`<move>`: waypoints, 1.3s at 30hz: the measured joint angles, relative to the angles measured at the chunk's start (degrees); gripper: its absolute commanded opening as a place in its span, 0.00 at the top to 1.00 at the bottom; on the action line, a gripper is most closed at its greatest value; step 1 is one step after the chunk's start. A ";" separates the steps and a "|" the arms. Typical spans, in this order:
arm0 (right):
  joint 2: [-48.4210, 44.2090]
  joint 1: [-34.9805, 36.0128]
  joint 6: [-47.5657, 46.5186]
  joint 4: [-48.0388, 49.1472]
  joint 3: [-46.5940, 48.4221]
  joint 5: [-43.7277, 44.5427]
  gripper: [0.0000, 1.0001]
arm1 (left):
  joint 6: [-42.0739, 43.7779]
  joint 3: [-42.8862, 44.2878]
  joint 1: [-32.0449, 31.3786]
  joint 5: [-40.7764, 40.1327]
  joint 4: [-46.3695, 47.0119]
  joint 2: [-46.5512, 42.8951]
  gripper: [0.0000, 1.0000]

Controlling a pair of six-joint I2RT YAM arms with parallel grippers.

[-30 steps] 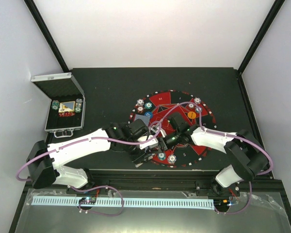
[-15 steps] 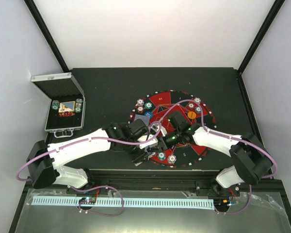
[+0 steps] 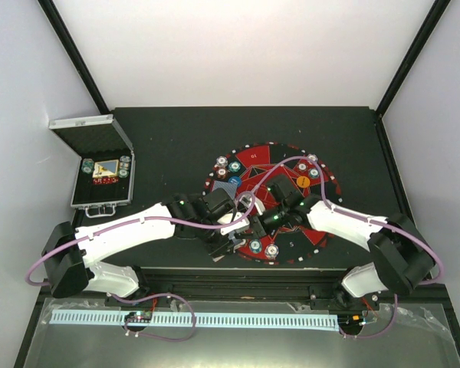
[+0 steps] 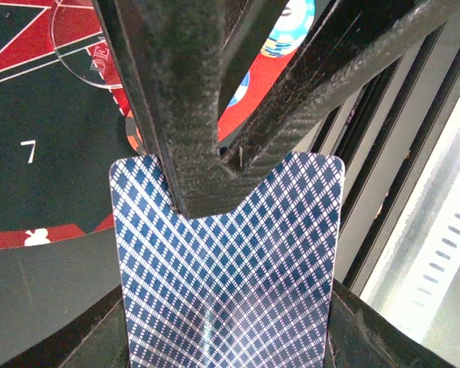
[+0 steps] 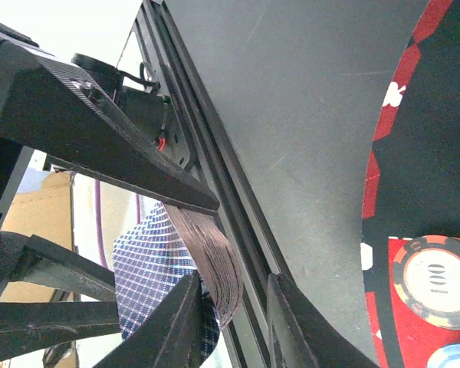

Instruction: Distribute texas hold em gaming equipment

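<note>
walls [image 3: 238, 46]: plain white | table [image 3: 176, 138]: black top, black rails [image 3: 238, 285] at near edge | corner posts [image 3: 77, 61]: black

A deck of playing cards [image 4: 230, 261], its backs cross-hatched blue and white, is held off the table [image 3: 176, 146] at the near left rim of the mat [image 3: 253, 156], its edges slightly fanned. White-edged chip stacks [image 3: 234, 165] sit in three clusters on the mat: far left, far right and near. An orange button [image 3: 302, 182] lies right of centre and a blue button [image 3: 234, 182] lies left. More chips [image 3: 87, 165] sit in the case [image 3: 92, 132] at the far left.
</note>
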 measured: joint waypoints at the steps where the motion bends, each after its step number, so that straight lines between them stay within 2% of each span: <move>1: -0.17 -0.04 0.02 -0.07 0.00 0.00 0.79 | 0.00 0.00 0.00 -0.04 0.00 0.02 0.45; 12: -2.36 -0.37 -0.13 -1.68 0.15 0.57 0.99 | 0.00 0.00 0.00 -0.87 -0.02 0.33 0.45; 28: -6.32 -2.08 -2.95 -10.29 3.23 6.86 0.99 | -0.04 0.00 0.07 -3.69 0.48 0.68 0.46; 39: -14.23 -6.67 -5.11 -18.91 4.96 17.44 0.99 | -0.07 0.00 2.36 -7.17 0.46 0.66 0.46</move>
